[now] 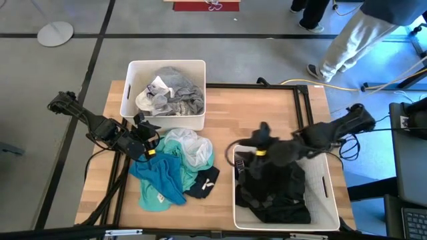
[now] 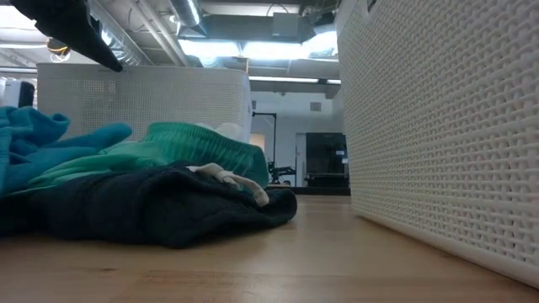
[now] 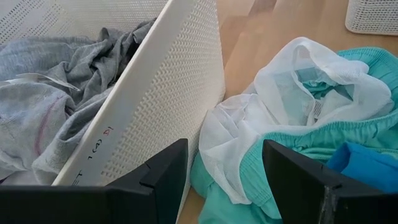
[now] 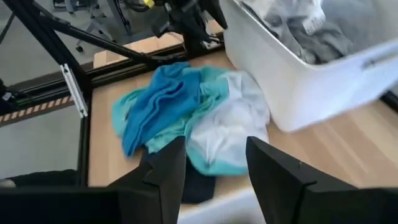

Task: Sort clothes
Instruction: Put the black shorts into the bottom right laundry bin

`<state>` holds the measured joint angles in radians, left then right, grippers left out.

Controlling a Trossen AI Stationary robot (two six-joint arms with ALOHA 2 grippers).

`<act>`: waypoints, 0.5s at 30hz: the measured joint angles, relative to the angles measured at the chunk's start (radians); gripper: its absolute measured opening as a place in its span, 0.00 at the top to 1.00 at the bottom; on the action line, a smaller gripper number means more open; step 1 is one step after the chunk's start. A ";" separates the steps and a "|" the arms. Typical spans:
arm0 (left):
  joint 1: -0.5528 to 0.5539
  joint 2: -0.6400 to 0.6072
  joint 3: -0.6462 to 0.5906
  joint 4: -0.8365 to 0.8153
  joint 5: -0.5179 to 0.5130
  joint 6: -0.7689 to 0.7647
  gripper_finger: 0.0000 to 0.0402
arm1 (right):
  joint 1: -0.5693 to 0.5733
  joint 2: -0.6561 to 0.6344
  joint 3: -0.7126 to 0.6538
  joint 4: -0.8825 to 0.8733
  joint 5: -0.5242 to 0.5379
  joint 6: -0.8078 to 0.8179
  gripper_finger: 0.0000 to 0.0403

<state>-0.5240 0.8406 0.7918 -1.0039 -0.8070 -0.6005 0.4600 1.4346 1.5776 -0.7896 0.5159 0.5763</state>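
Two white bins stood on the wooden table (image 1: 280, 107): the far-left bin (image 1: 167, 121) held grey and white clothes (image 1: 172, 90), the near-right bin (image 1: 331, 193) black clothes (image 1: 275, 193). Between them lay a pile of teal, mint, white and black garments (image 1: 175, 167). The left gripper (image 1: 148, 141) hovered at the pile's far-left edge, fingers spread and empty. The right gripper (image 1: 261, 137) hung above the black clothes, fingers parted, nothing between them
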 joint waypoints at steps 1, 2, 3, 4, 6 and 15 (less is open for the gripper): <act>0.000 0.000 0.000 0.000 0.000 -0.001 0.51 | -0.015 0.017 0.000 0.033 -0.012 -0.033 0.58; 0.000 0.000 0.000 0.000 0.000 -0.001 0.51 | -0.030 0.035 0.000 0.065 -0.015 -0.071 0.58; 0.000 0.000 0.000 0.000 0.000 -0.001 0.51 | -0.048 0.054 0.000 0.103 -0.018 -0.114 0.58; 0.000 0.000 0.000 0.000 0.000 -0.001 0.51 | -0.065 0.073 0.000 0.138 -0.022 -0.151 0.58; 0.000 0.000 0.000 0.002 0.000 0.005 0.51 | -0.099 0.109 -0.001 0.196 -0.054 -0.200 0.58; 0.000 0.000 0.000 0.002 0.000 0.006 0.51 | -0.225 0.269 -0.001 0.434 -0.445 -0.279 0.44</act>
<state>-0.5240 0.8406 0.7918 -1.0019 -0.8070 -0.5949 0.2352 1.7040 1.5768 -0.3552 0.0711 0.2974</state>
